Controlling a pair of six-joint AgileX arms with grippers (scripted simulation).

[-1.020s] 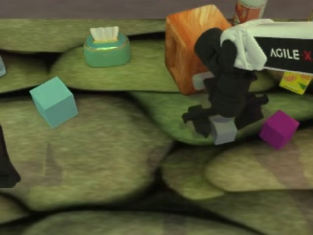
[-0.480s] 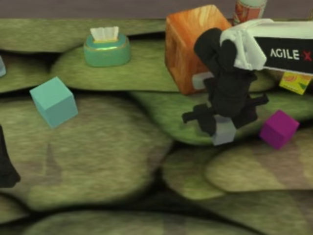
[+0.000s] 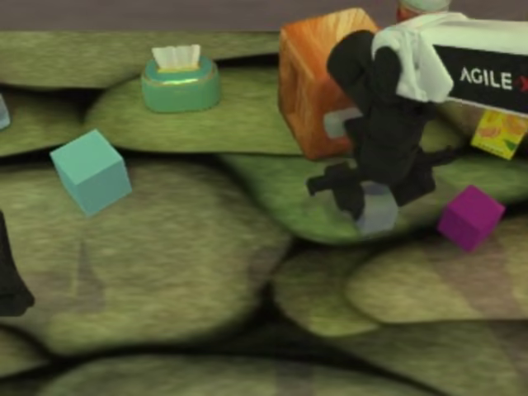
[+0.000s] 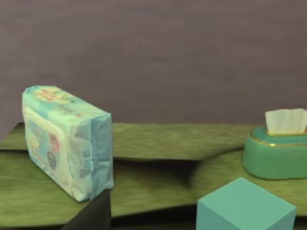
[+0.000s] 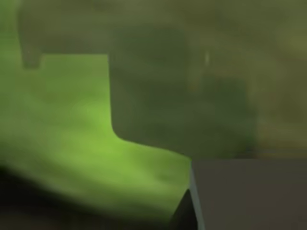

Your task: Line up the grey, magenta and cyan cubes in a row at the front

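The small grey cube (image 3: 379,216) sits between the black fingers of my right gripper (image 3: 375,202), which is shut on it, just in front of the orange block. In the right wrist view the grey cube (image 5: 249,196) fills the lower corner and casts a shadow on the green cloth. The magenta cube (image 3: 470,216) rests on the cloth to the right of that gripper, apart from it. The large cyan cube (image 3: 91,172) stands at the left; its top (image 4: 244,206) also shows in the left wrist view. My left gripper (image 3: 10,285) is parked, open, at the left edge.
A big orange wood-grain block (image 3: 318,74) stands right behind my right gripper. A round teal tissue box (image 3: 180,82) sits at the back left, a wipes pack (image 4: 67,141) at the far left, and a yellow carton (image 3: 499,134) at the back right. The green cloth (image 3: 206,272) is flat.
My right gripper, shut on the grey cube, has shifted slightly towards the back, and the cube has moved with it. The magenta and cyan cubes and the left arm have not moved.
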